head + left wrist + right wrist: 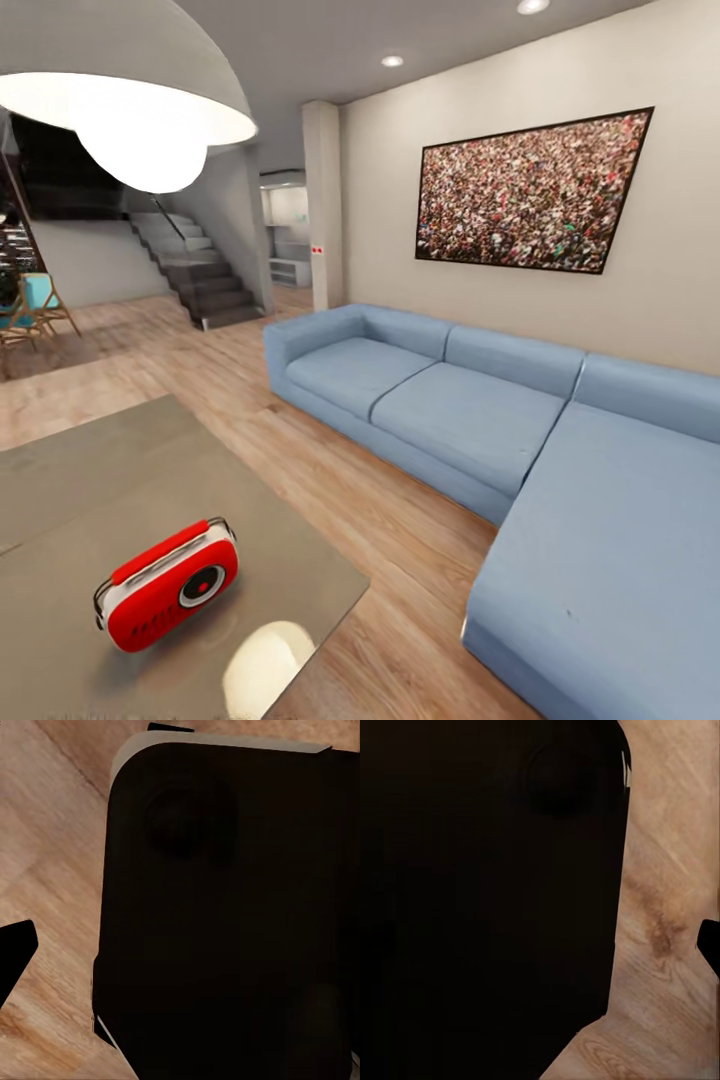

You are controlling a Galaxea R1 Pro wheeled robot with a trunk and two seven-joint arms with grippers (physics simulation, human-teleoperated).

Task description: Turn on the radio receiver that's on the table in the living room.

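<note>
Red and white, the radio (pixel 167 584) lies tilted on the grey table (pixel 90 470), near its edge beside the blue sofa (pixel 520 440). Each wrist view has a dark robot body over the wood floor (pixel 45 870); I cannot tell either gripper's state.

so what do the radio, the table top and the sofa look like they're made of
Radio receiver: looks like glossy red plastic on a white shell, going by its sheen. Table: a smooth grey-taupe slab that mirrors the lamp, perhaps lacquer or stone; hard to tell. Sofa: matte light blue, probably fabric upholstery, with seamed cushions.
</note>
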